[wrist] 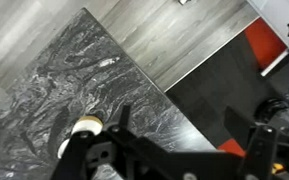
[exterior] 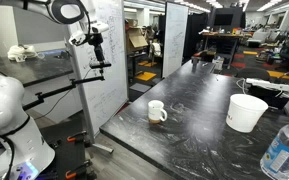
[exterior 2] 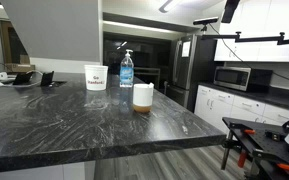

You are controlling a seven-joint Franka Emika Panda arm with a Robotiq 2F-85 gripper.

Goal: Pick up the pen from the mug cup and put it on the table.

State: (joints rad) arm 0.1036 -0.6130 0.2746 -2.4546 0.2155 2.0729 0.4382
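The white mug cup (exterior: pixel 157 112) stands near the table's end edge and shows in both exterior views (exterior 2: pixel 143 96). In the wrist view only part of it (wrist: pixel 83 129) peeks out behind the gripper's body. The pen is too small to make out in any view. The table (exterior: pixel 199 135) has a glossy black marbled top (exterior 2: pixel 74 120). My gripper (wrist: pixel 189 130) is open and empty, its two dark fingers spread wide. It hangs high above the floor, off the table's end and well away from the mug (exterior: pixel 97 48).
A larger white handleless tub (exterior: pixel 247 112) and a clear plastic bottle (exterior: pixel 284 150) stand further along the table; both also show in an exterior view, the tub (exterior 2: pixel 96 77) and the bottle (exterior 2: pixel 126 70). A whiteboard (exterior: pixel 109 50) stands beside the table's end. Grey floor and a red-black stand base (wrist: pixel 269 45) lie below.
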